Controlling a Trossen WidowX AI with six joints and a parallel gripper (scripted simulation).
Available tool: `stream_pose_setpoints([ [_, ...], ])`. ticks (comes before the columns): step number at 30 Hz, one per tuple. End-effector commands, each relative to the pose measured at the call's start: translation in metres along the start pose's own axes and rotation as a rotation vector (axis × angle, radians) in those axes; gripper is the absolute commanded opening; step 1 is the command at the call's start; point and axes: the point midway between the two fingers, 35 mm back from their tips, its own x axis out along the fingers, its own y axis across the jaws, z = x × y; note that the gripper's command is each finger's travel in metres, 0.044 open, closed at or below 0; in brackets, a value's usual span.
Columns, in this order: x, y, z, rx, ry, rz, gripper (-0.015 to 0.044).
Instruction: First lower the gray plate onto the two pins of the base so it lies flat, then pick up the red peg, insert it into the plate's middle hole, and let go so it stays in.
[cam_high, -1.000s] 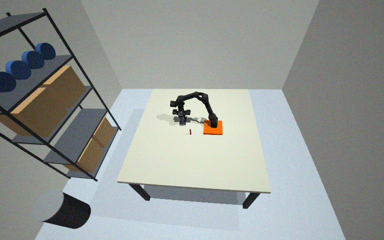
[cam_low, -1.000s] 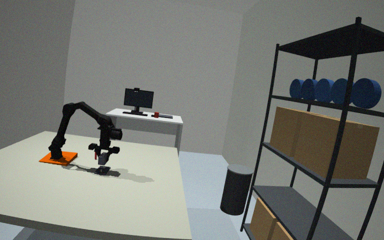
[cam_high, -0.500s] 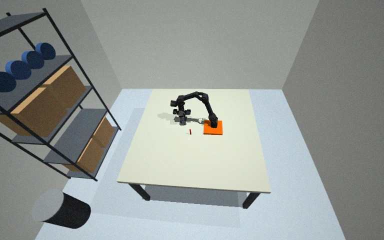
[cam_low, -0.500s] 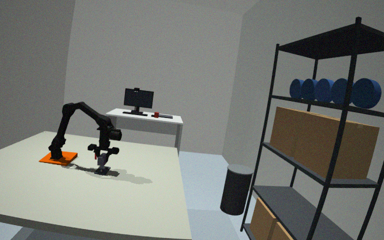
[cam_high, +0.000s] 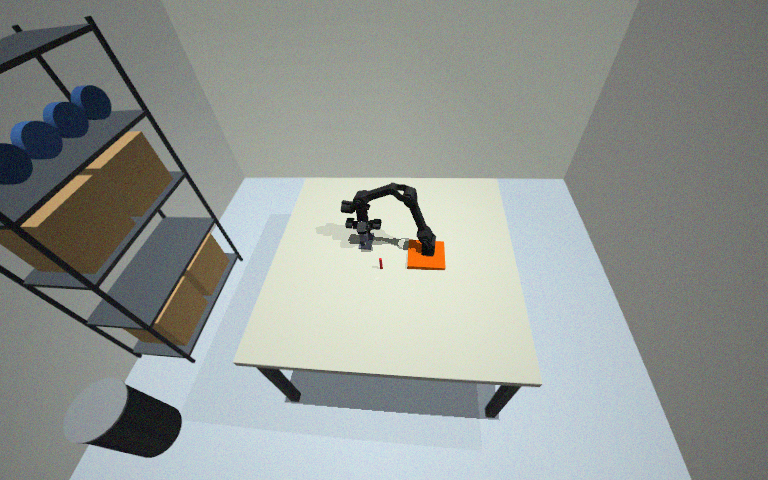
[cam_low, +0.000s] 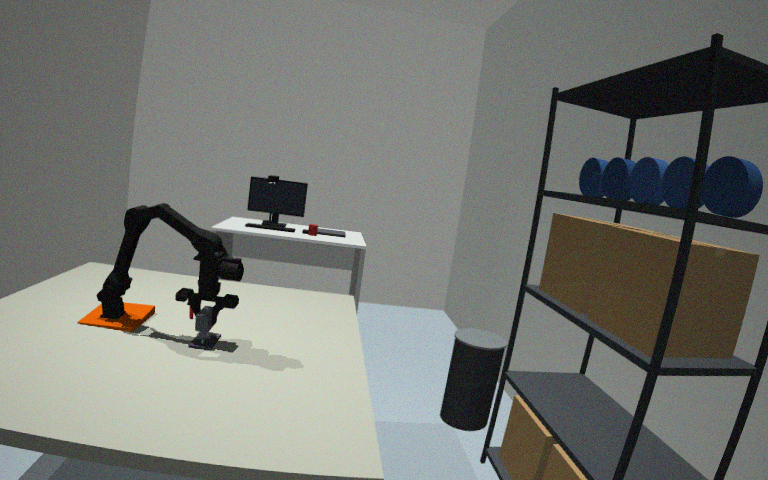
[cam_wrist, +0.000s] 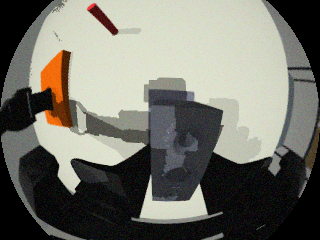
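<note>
Just now the pincer (cam_low: 205, 327) grips the gray plate (cam_wrist: 175, 150) above the base (cam_low: 204, 341).
Its jaws are clamped on the plate, which hangs below them over the dark base; whether plate and base touch, or whether the pins are met, cannot be told from these views. Both sit on the cream desk (cam_high: 396, 333) toward its far edge, nearer the far left corner as the top view shows it. Between that spot and the arm's orange mount (cam_high: 425, 254), slightly closer to the near edge, the red peg (cam_high: 381, 263) stands apart from both, untouched. Seen from the wrist, the peg (cam_wrist: 103, 19) lies well away from the plate.
</note>
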Motion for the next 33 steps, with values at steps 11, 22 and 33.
stream_pose_setpoints([
  [11, 0.018, 0.0, -0.001, -0.004, 0.002, 0.002, 0.0],
  [22, 0.035, 0.0, -0.001, -0.004, 0.003, 0.002, 0.0],
  [33, 0.034, 0.0, 0.0, 0.0, 0.0, -0.002, 0.0],
])
